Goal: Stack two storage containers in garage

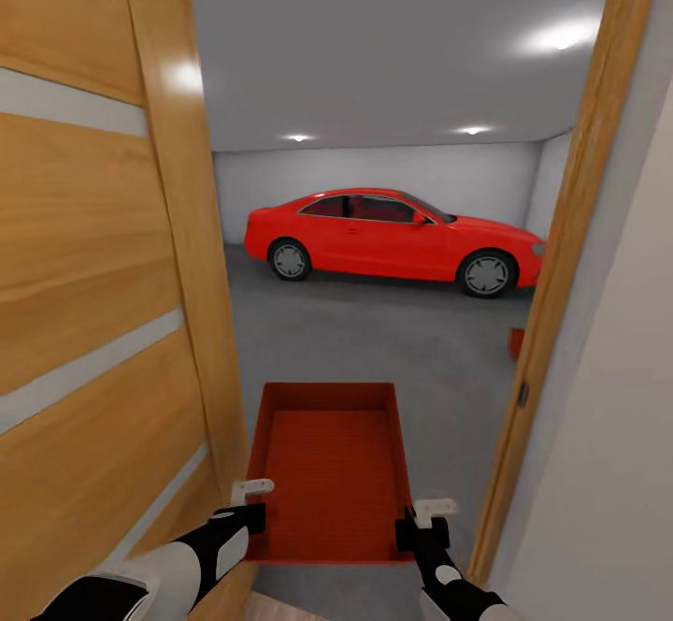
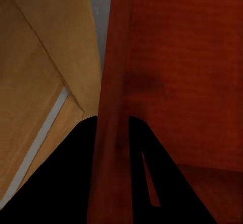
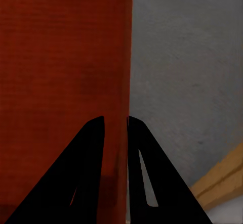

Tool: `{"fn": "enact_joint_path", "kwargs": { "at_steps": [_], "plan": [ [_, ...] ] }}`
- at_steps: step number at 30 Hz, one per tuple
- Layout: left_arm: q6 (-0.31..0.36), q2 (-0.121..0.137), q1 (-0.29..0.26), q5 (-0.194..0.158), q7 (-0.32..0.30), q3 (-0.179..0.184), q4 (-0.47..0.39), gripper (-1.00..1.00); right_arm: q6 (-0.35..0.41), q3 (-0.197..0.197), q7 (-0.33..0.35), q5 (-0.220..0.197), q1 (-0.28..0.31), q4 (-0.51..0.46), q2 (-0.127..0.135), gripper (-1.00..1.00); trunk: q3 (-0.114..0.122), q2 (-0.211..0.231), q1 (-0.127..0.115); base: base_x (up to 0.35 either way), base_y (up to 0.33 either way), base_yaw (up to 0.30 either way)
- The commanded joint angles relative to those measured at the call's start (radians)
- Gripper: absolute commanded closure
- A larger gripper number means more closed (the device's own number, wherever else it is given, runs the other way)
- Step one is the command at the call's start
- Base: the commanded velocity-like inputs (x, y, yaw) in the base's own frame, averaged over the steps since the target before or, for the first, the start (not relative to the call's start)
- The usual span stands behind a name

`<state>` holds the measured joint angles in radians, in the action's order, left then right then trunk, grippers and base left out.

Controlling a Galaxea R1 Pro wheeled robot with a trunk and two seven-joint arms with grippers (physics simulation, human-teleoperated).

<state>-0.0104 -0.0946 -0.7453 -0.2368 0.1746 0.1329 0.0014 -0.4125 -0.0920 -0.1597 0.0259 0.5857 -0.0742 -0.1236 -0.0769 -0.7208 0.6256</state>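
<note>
Both grippers are clamped on the bin: left gripper pinching its left wall, right gripper on the right wall, bin carried out front between them. The open door sits just off the left gripper and the frame close to the right one, so drifting sideways could clip either and knock the bin loose. Past that it's garage floor, then a second bin poking out by the frame, then the car.

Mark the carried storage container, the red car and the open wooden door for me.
storage container (image 1: 327,471), head view, on its ribbed inside bottom.
red car (image 1: 374,242), head view, on the side door panel.
wooden door (image 1: 84,256), head view, on a middle plank.
</note>
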Motion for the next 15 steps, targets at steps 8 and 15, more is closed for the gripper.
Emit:
{"fn": "enact_joint_path", "kwargs": {
  "at_steps": [8,15],
  "plan": [
    [0.000,0.006,-0.002,-0.001,0.006,-0.049,-0.003,1.00,-0.002,0.000,-0.012,-0.002,0.000,0.002,0.009,1.00,-0.002,-0.001,0.001,0.307,0.154,-0.114],
    [0.000,0.006,-0.002,-0.001,0.006,-0.049,-0.003,1.00,-0.002,0.000,-0.012,-0.001,0.000,0.002,0.009,1.00,-0.002,-0.001,0.001,0.307,0.154,-0.275]
  ]
}}
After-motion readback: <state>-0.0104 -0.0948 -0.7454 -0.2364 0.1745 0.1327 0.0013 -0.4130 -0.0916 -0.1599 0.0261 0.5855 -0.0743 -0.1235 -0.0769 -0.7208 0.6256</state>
